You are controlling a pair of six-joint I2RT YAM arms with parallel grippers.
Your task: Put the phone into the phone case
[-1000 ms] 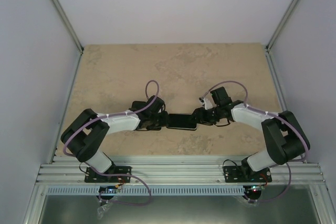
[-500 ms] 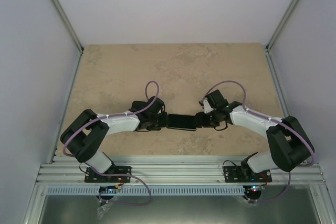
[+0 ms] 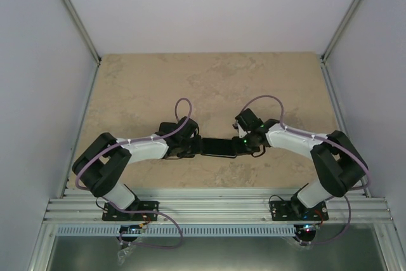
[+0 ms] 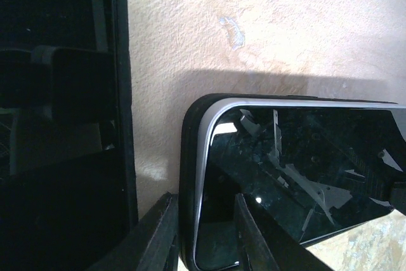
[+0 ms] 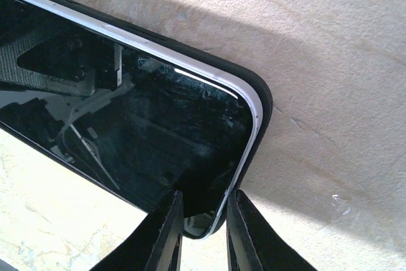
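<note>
Phone (image 3: 219, 146) casts shadow on mottled beige table (image 3: 158, 87), pale walls (image 3: 222, 4) around.

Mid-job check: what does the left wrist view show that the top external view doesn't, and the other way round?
Left wrist only: the phone's silver rim sits inside the black case lip at this end, and the left gripper fingers straddle that edge. Top external only: both arms, with the right gripper at the phone's opposite end. Both: the phone, the table and the left gripper at the phone's end.
</note>
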